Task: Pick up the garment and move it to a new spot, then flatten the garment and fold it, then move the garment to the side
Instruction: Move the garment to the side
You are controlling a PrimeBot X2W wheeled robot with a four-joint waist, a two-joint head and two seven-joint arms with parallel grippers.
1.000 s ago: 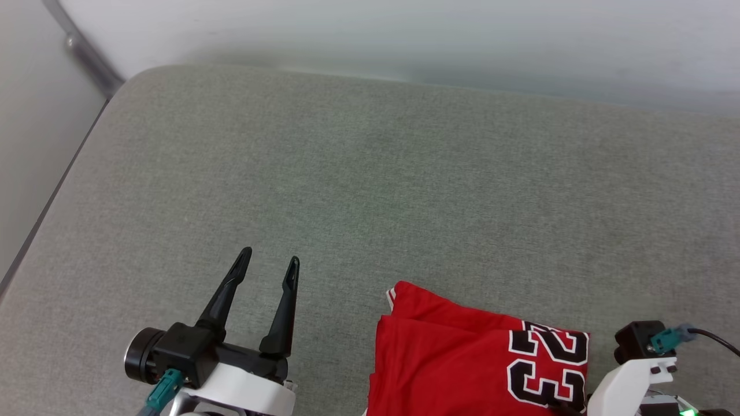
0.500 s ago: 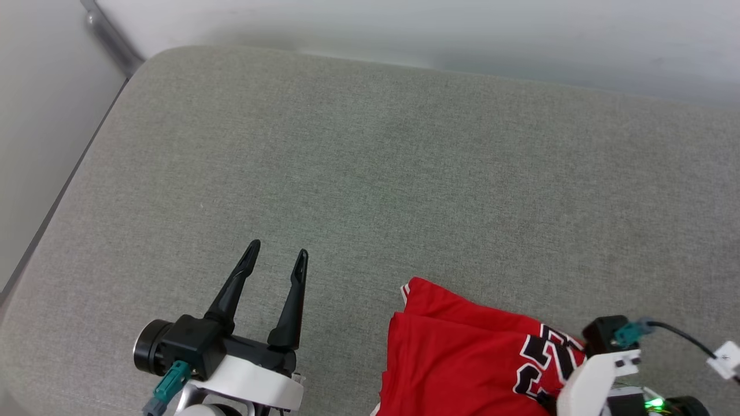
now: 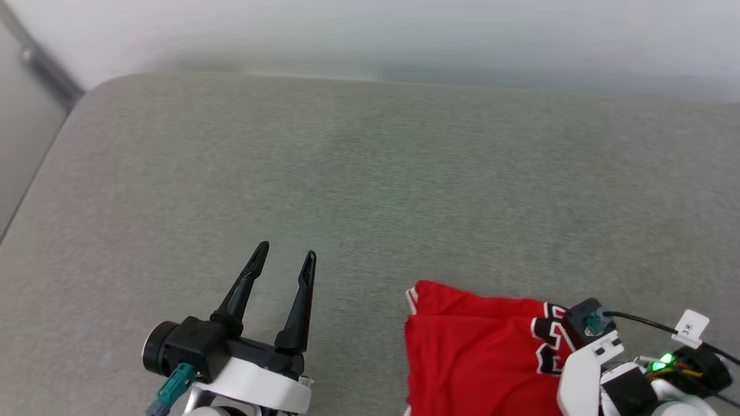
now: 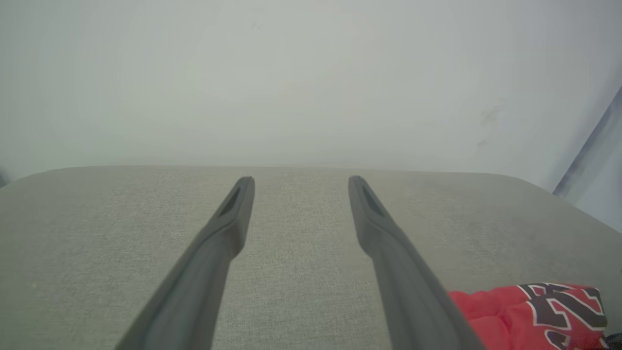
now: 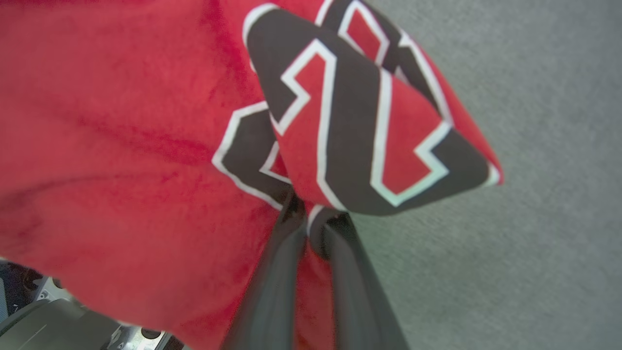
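Starting the pick-up: right gripper (image 5: pixel 311 216) pinches a fold of the garment (image 3: pixel 474 352), which lies near-right on the grey cushion (image 3: pixel 358 173); left gripper (image 3: pixel 287 251) hangs spread, empty; next likely needs a clean lift.

Grey fabric cushion (image 3: pixel 370 173), wide and bare, with one red jersey (image 3: pixel 462 358) lying bunched at its near edge, right of the middle.
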